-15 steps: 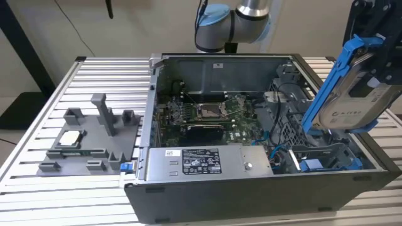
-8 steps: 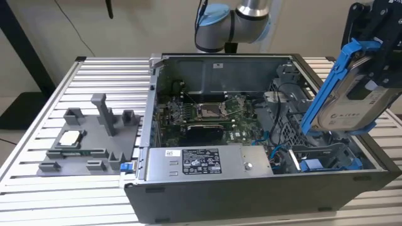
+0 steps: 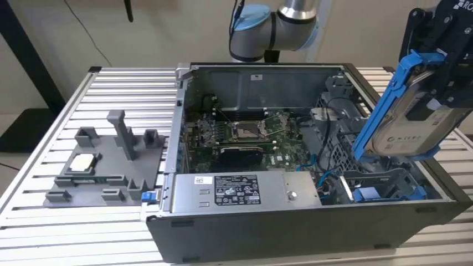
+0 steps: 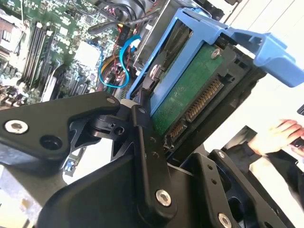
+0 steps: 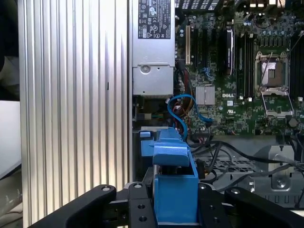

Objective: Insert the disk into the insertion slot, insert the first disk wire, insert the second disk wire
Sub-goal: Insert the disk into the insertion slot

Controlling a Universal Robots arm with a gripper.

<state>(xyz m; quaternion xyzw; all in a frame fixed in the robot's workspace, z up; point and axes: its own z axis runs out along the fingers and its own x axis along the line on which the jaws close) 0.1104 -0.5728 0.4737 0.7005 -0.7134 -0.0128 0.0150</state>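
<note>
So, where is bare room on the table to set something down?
Bare table slats lie behind the grey fixture, at the exterior view's left of the computer case. Crowded: inside the case, below the disk in the gripper.

Arm (image 3: 284, 25) reaches high, fingers (image 4: 145, 147) clamped tight.

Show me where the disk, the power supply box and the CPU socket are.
disk (image 3: 405, 132), exterior view, on its white label.
power supply box (image 3: 277, 185), exterior view, on its grey top face.
CPU socket (image 5: 272, 76), first wrist view, on the socket's centre.
</note>
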